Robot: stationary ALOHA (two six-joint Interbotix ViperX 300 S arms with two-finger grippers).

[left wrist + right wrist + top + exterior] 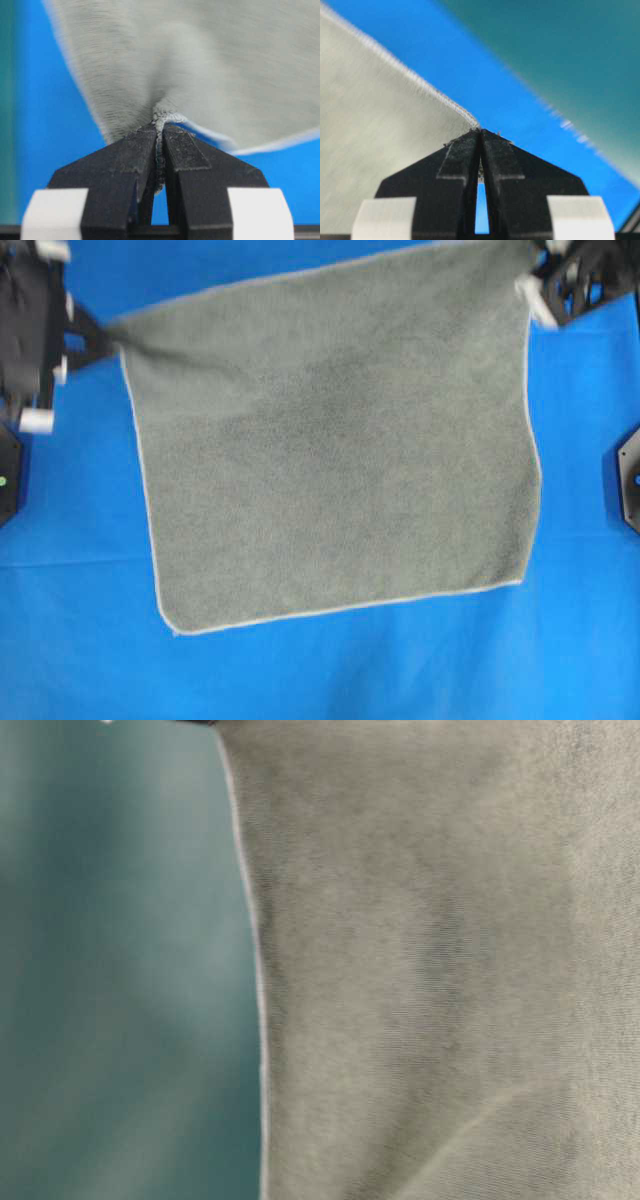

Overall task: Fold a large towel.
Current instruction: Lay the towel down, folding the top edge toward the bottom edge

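Blue table cover (80, 640) beneath the towel (340, 450), spread nearly flat, far edge stretched. Left gripper (160, 132) and right gripper (480, 132) each pinch 1 far corner. Soft and limp, it likely handles best by its corners. Table-level view: blurred cloth and teal background only.

We see the left pincer (161, 131) as two matte black wedge-shaped fingers (129, 155), each faced with a slightly rougher dark pad and backed near the lower edge by a white block. The right pincer (480, 132) is built alike: black tapered fingers, white blocks below. From overhead, both arms are black frames with small white parts, blurred, at the upper corners.
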